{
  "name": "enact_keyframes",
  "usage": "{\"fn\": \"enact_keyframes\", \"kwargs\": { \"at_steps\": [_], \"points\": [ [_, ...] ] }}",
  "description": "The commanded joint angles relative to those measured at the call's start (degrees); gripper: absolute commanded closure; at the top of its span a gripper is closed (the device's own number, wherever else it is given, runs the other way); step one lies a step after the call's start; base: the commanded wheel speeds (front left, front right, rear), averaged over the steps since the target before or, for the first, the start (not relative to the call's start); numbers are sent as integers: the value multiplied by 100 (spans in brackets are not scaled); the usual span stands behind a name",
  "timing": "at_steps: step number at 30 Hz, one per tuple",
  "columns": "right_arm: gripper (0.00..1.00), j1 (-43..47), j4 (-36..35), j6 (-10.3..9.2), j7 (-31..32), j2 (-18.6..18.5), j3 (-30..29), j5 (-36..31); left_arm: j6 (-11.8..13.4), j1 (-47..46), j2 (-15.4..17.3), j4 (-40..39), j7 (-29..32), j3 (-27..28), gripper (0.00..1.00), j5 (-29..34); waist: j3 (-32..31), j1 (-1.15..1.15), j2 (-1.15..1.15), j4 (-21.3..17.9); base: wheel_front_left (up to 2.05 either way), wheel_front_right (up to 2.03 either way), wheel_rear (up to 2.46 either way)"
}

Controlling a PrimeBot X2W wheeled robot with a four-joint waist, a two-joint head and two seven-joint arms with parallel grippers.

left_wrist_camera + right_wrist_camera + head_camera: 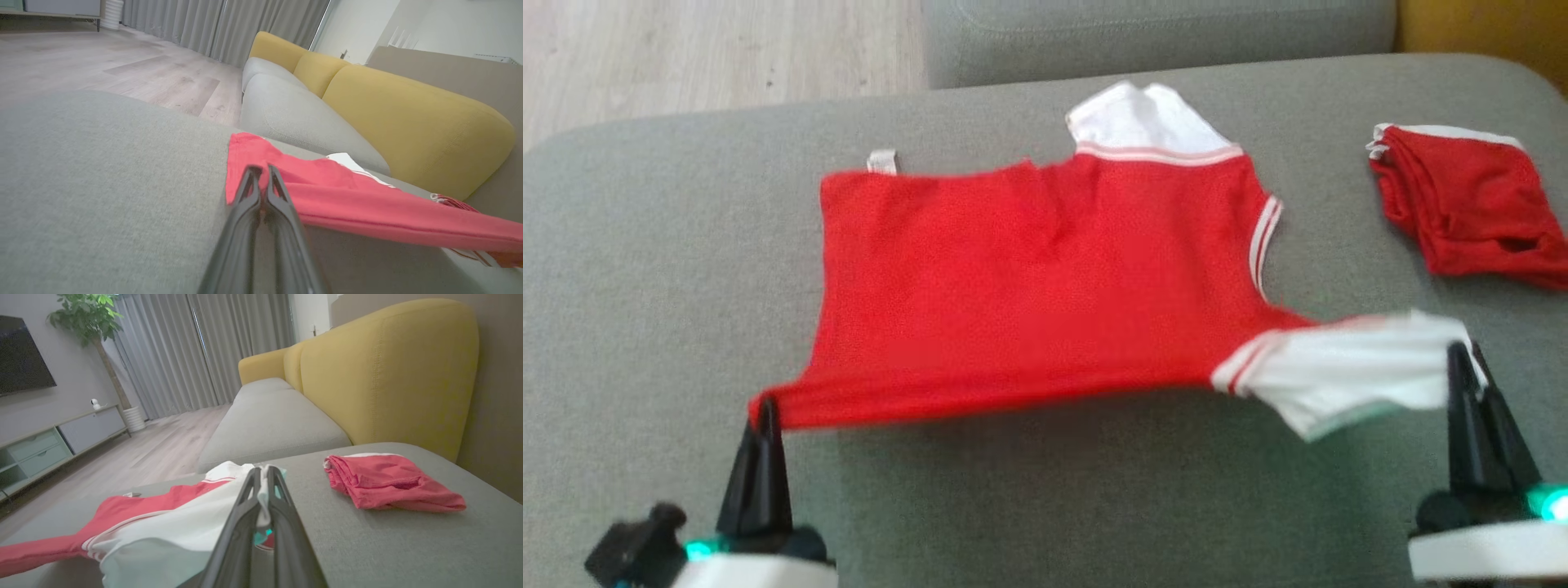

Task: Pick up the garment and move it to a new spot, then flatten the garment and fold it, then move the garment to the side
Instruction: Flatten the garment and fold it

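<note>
Fingers of the left gripper [765,411] are pinching a red corner of the garment [1029,286], the right gripper [1462,355] its white sleeve; uneven pulling might let one slip.

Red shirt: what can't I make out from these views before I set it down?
Head view: shirt near hem blurred; underside hidden by the cloth itself.
Head view: white tag, print too small.
Head view: folded red garment cut off by right edge.
Left wrist view: pinched corner hidden behind left gripper.

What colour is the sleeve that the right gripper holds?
White, with red stripes at its seam; the sleeve shows best in the head view.
</note>
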Motion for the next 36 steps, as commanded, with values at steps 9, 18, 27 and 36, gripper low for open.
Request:
{"fn": "enact_keyframes", "kwargs": {
  "at_steps": [9, 18, 27, 36],
  "points": [
    [100, 72, 85, 37, 170, -43, 181, -32, 121, 208, -4, -347, 475, 48, 100, -306, 54, 2, 0, 51, 0, 0, 0],
    [100, -735, 1157, 37, 95, -43, 279, -43, -34, -406, -242, 475, 477, -10, 100, -554, 225, 2, 0, 213, 0, 0, 0],
    [100, -1957, 2227, 37, 56, -43, 342, -183, -176, -1513, -363, 1499, 548, -92, 100, -589, 404, 2, 0, 339, 0, 0, 0],
    [100, -3024, 3429, 37, -30, -43, 333, -410, -288, -2292, -362, 2334, 634, -211, 100, -518, 523, 2, 0, 375, 0, 0, 0]
  ]
}}
